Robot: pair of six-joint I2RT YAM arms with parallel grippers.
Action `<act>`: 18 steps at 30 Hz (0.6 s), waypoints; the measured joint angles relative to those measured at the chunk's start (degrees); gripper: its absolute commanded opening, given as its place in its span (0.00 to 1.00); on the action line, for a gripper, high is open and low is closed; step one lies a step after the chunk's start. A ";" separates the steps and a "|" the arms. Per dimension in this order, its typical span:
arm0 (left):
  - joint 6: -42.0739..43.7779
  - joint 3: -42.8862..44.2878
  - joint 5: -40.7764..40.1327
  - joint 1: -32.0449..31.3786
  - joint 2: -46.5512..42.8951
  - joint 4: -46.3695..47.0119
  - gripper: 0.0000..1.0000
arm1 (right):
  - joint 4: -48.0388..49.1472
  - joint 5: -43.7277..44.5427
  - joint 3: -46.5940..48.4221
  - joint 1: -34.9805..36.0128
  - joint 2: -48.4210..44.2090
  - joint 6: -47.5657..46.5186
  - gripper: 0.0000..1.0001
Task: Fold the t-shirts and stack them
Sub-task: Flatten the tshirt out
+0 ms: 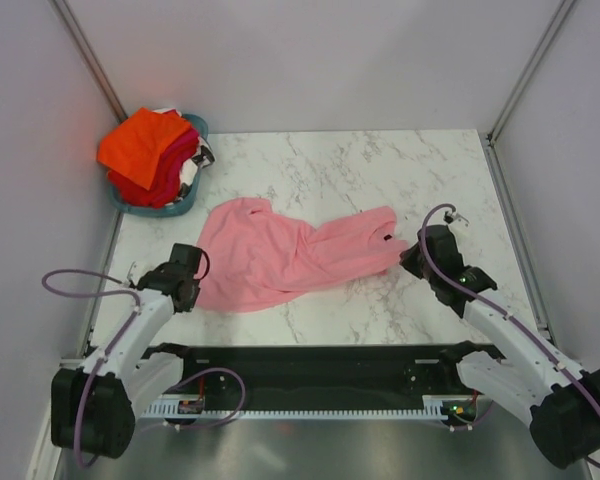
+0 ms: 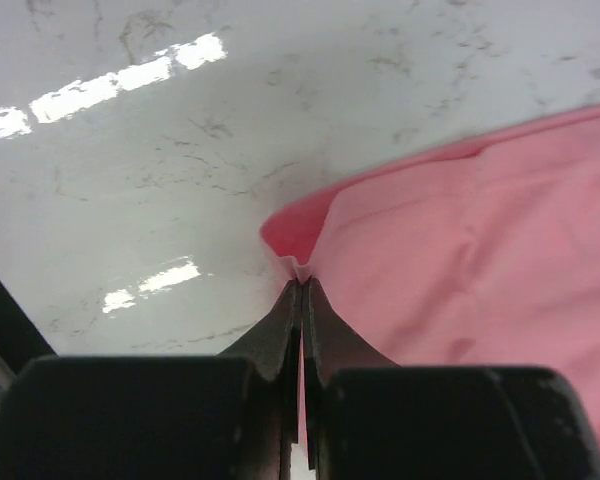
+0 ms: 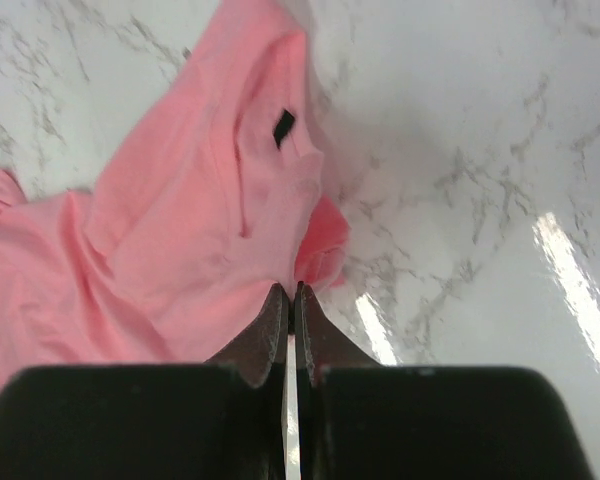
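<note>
Pinching opposite ends, left gripper (image 2: pixel 302 290) and right gripper (image 3: pixel 290 296) — pink t-shirt (image 1: pixel 280 255) lies between them.

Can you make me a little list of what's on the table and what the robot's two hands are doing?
table: white marble tabletop
shirt: light pink cloth t-shirt, rumpled, mid-table
left gripper: shut on the shirt's edge
right gripper: shut on the shirt's other end
basket: round teal basket, far left corner
in basket: heaped orange and red cloth t-shirts
</note>
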 measured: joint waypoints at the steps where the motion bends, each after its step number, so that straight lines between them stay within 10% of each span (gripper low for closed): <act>1: 0.17 -0.04 0.31 0.00 -2.93 0.07 0.02 | -0.61 0.85 1.95 0.02 1.22 -0.09 0.02; 4: 0.52 0.15 0.81 0.02 -8.44 0.76 0.02 | -0.44 3.50 11.76 -0.15 8.79 -0.22 0.09; 8: 0.57 3.41 1.03 0.09 -7.28 1.11 0.02 | 2.89 3.32 28.17 -0.96 24.15 -2.95 0.90; 12: 0.55 6.71 0.98 0.28 -5.11 2.21 0.02 | 6.75 -0.81 39.36 -1.64 38.10 -8.33 0.90; 18: 0.55 7.06 1.01 0.28 -5.40 3.34 0.02 | 9.97 -4.83 21.44 -1.64 28.33 -12.22 0.62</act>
